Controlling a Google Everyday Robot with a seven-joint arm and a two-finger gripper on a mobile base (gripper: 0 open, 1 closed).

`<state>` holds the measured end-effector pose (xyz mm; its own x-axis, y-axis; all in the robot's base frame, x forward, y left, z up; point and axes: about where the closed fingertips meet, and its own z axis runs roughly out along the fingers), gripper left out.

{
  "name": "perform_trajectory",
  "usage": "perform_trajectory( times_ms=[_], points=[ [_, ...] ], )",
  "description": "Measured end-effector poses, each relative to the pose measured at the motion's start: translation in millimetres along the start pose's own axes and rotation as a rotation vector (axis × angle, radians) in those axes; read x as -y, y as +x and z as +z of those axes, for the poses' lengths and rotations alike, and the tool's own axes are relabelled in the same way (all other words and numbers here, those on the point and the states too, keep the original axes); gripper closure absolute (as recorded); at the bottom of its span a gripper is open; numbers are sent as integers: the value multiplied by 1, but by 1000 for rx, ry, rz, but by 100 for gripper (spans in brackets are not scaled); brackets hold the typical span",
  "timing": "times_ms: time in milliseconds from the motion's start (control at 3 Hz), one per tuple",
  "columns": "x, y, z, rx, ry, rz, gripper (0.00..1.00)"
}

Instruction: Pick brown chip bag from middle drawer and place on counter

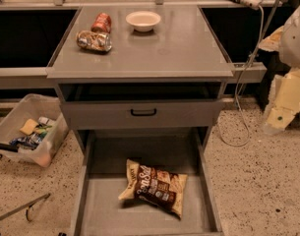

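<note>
The brown chip bag (156, 186) lies flat on the floor of the middle drawer (101, 208), which is pulled wide open at the bottom of the view. The bag sits right of the drawer's centre, lettering up. The counter (174, 50) is the grey top of the cabinet above it. My gripper (280, 113) hangs at the right edge of the view, beside the cabinet at the level of the upper drawer, well away from the bag and holding nothing that I can see.
Two crushed cans (94, 40) (102, 22) and a white bowl (143, 20) sit at the back of the counter. The upper drawer front with a black handle (143, 112) overhangs the open drawer. A clear bin (29, 132) stands on the floor at left. A white cable (244, 90) hangs at right.
</note>
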<state>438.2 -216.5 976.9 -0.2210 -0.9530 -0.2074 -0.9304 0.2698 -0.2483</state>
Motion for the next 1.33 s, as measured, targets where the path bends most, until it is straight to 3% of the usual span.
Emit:
perform_trajectory(
  times_ms=[333, 667, 1000, 1333],
  points=[
    [0, 0, 0, 0, 0, 0, 0],
    [-3, -2, 12, 46, -8, -12, 0],
    [-13, 2, 66, 90, -33, -21, 0],
    [-31, -3, 159, 145, -100, -28, 0]
  ],
)
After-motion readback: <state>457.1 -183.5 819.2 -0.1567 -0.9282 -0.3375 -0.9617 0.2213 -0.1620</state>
